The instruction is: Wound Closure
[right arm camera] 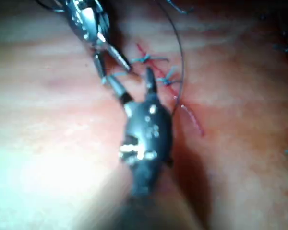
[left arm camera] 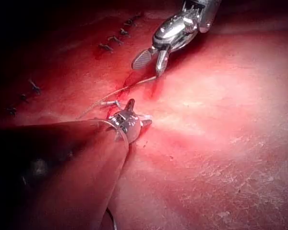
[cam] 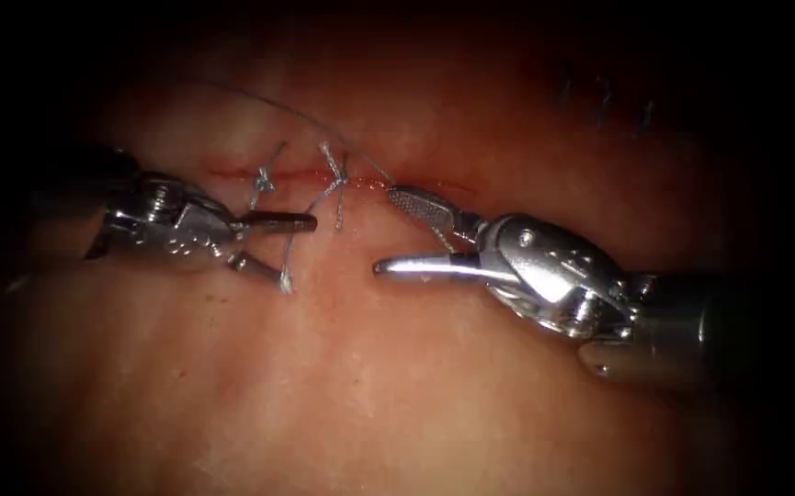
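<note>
Dim endoscope view with dark vignetted edges; right wrist view blurred.

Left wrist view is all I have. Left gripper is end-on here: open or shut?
Observer: Open. The endoscope view shows the left gripper with its jaws spread, clamping nothing, just below the cut.
Operator: Any stitches on that cut?
Observer: Two knotted stitches cross it side by side, with short tails.
Operator: Right gripper holding the thread?
Observer: No. The right gripper is wide open and holds nothing. The thread arcs from the cut beside its upper jaw toward the endoscope view's upper left.
</note>
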